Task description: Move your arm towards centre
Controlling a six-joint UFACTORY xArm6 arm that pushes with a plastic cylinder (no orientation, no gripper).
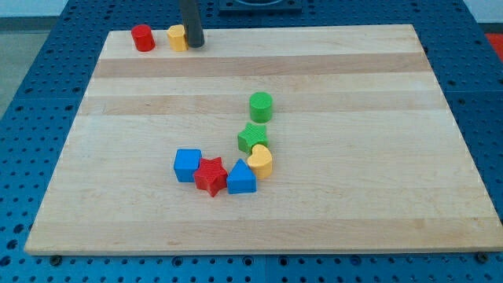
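Note:
My tip (pixel 194 44) rests on the wooden board (pixel 354 196) near the view's top left, touching the right side of a yellow block (pixel 178 37). A red cylinder (pixel 142 38) stands just left of that yellow block. Near the board's middle lies a cluster: a green cylinder (pixel 261 105), a green star (pixel 253 137) below it, a yellow heart (pixel 260 160), a blue triangular block (pixel 241 179), a red star (pixel 211 175) and a blue cube (pixel 188 165). The tip is far above and left of this cluster.
The board lies on a blue perforated table (pixel 31 118). The dark rod rises out of the view's top edge.

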